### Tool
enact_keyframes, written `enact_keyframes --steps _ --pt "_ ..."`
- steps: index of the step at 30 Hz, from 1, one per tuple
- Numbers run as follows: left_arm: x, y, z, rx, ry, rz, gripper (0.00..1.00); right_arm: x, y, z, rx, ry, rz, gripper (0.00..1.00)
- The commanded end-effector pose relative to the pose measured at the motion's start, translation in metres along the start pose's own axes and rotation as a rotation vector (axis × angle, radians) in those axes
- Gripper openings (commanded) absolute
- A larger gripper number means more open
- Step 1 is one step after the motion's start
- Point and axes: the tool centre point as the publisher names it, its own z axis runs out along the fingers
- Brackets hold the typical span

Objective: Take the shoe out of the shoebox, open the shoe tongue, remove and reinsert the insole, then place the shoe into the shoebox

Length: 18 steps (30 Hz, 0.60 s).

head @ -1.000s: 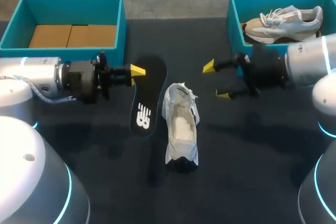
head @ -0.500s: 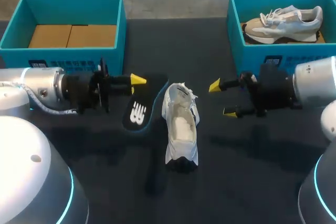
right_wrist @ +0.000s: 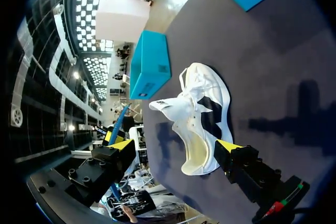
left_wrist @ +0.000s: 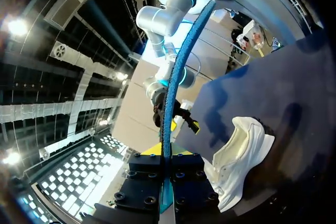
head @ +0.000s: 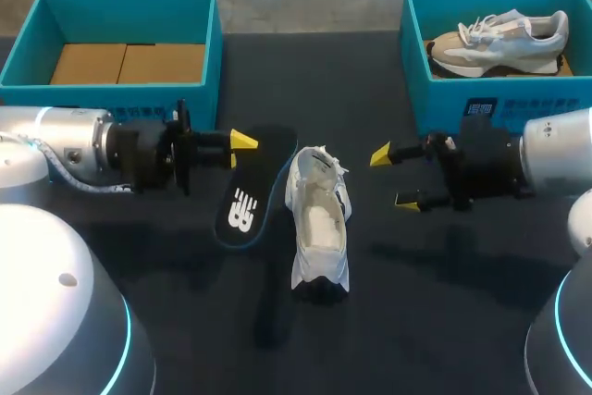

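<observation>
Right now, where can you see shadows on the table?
Head view: soft dark patches on the table on both sides of the shoe. Right wrist view: a blocky shadow beside the shoe. Left wrist view: a dim blotch on the table past the shoe.

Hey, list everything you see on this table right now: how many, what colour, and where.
left shoebox: one, teal, far left of the table, with no shoe in it
cardboard: two sheets, brown, lining the left shoebox's floor
right shoebox: one, teal, far right of the table
boxed shoe: one, beige and white, lying inside the right shoebox
white shoe: one, white with dark patches, mid-table, tongue pulled open
insole: one, black with a blue edge, gripped at one end, just left of the white shoe
table: one, black, under everything
left end effector: one, black with yellow tips, shut on the insole
right end effector: one, black with yellow tips, open, right of the white shoe
</observation>
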Motion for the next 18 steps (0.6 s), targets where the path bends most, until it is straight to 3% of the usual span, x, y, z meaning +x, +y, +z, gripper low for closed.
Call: enact_keyframes --steps 1,10,18 --pt "0.000 0.000 0.000 0.002 0.003 0.000 0.00 0.001 -0.001 0.001 -0.002 -0.008 0.001 1.00" --pt "0.000 0.000 0.000 0.002 0.003 0.000 0.00 0.001 -0.001 0.001 -0.002 -0.008 0.001 1.00" --pt "0.000 -0.025 0.006 0.024 -0.090 -0.169 0.00 0.001 -0.004 0.001 -0.004 -0.004 0.012 1.00"
